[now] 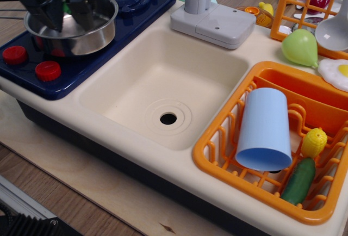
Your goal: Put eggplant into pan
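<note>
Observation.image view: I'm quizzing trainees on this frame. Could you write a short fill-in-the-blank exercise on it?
1. The gripper hangs above the steel ____.
2. The light blue cup lies on its side in the ____ dish rack.
3. The two knobs on the stove are ____.
4. The sink is ____ of objects.

Missing words: pan; orange; red; empty
</note>
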Motion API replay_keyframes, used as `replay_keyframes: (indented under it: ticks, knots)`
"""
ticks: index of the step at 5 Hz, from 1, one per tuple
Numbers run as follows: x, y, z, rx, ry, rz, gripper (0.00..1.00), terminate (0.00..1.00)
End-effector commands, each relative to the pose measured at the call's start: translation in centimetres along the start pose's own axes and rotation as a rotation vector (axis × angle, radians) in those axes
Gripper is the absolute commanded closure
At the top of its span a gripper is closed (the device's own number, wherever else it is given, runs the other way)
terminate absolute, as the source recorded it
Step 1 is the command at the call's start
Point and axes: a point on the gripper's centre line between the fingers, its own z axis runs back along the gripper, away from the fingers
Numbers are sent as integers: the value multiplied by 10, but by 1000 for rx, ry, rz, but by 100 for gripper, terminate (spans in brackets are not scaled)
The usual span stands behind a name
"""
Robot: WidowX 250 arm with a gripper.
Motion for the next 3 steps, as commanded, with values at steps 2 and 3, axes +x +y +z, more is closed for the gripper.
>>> replay_keyframes:
  ticks: [2, 3]
  knots:
    - [4, 10, 1, 25, -5, 21, 0, 0]
    - [4, 10, 1, 25, -5, 21, 0, 100]
